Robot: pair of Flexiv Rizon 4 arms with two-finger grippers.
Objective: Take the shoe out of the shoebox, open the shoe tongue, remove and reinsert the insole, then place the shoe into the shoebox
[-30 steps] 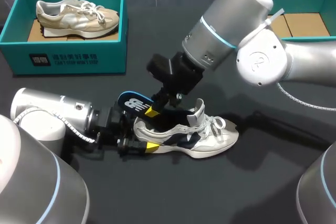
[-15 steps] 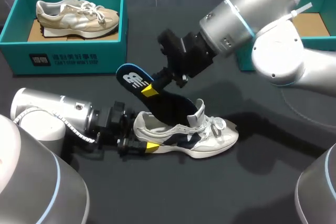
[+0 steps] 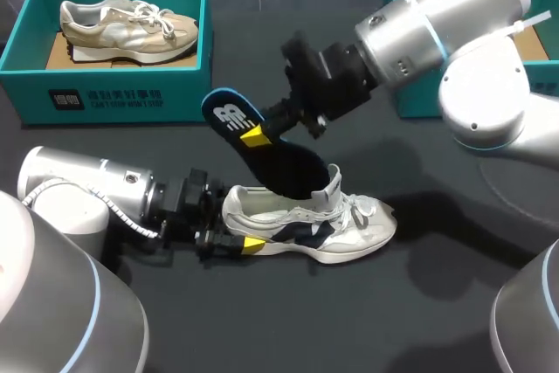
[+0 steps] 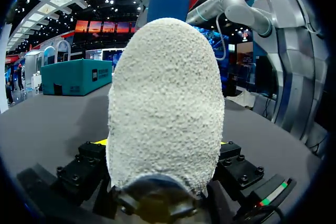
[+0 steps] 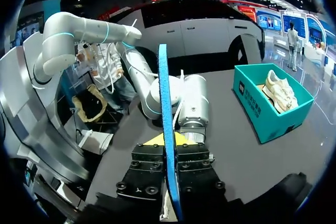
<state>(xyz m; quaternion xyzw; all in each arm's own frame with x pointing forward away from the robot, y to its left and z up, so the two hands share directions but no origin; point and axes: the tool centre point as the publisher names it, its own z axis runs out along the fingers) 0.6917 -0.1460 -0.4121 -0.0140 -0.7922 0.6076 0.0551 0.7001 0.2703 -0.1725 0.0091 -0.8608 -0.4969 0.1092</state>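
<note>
A white and navy shoe (image 3: 314, 226) lay upright on the dark counter (image 3: 288, 321), toe pointing to the robot's right. The left tool (image 3: 229, 238) clamped its heel from both sides. Above it, the right tool (image 3: 265, 131) pinched a dark blue insole (image 3: 279, 159) near its heel end. The insole slanted down, its front end at the shoe's mouth, just behind the raised tongue (image 3: 329, 188). Farther back, a teal shoebox (image 3: 122, 93) held a tan shoe (image 3: 127, 24). A second box (image 3: 410, 93) stood well apart, at the right.
</note>
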